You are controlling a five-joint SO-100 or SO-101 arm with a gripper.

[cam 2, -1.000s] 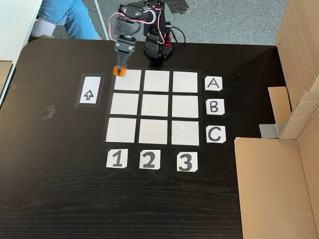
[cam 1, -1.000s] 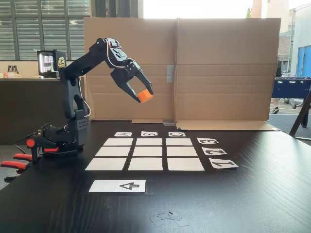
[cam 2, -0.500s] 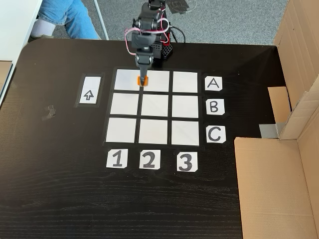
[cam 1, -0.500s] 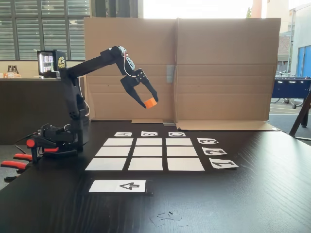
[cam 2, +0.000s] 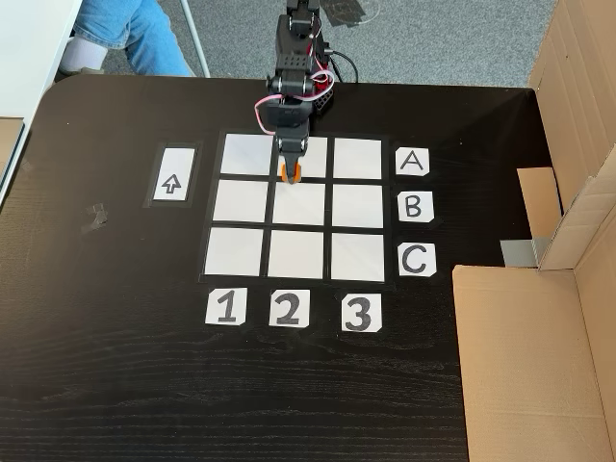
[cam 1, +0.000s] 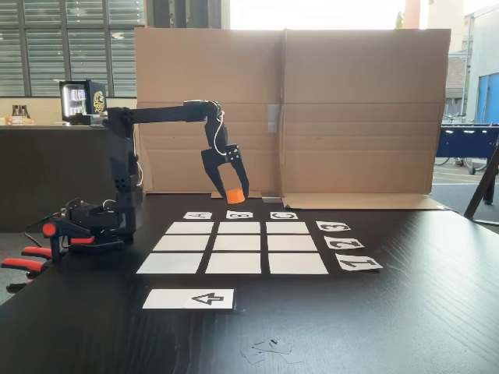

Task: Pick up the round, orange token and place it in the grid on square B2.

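While the black two-finger gripper [cam 1: 235, 192] hangs above the dark wooden desk [cam 1: 405, 312], its jaws are clenched on the small bright orange token [cam 1: 235, 195], which sits between the fingertips and clear of the surface. In the fixed view from the side, the black jointed arm [cam 1: 160, 114] reaches out level from its base at the left and bends down at the wrist, so the jaws point downward in front of the brown cardboard wall [cam 1: 359, 109].

In the fixed view from above, the gripper [cam 2: 290, 173] and the token [cam 2: 290, 174] lie over the dark gap between the top middle cell and the centre cell of the grid [cam 2: 239, 250], nine white paper rectangles laid three by three. The centre cell, the plain white paper square B2 [cam 2: 299, 209], is just below the token in that view, with most of its paper showing bare.

White cards marked A, B and C [cam 2: 413, 206] stand along the right edge of the grid in the view from above, and cards marked 1, 2 and 3 [cam 2: 287, 310] run along its lower edge. A single white card with a black arrow [cam 2: 172, 183] lies to the left of the grid. Red-orange clamp handles [cam 1: 23, 263] show at the left edge of the desk in the side view, near the arm's base.
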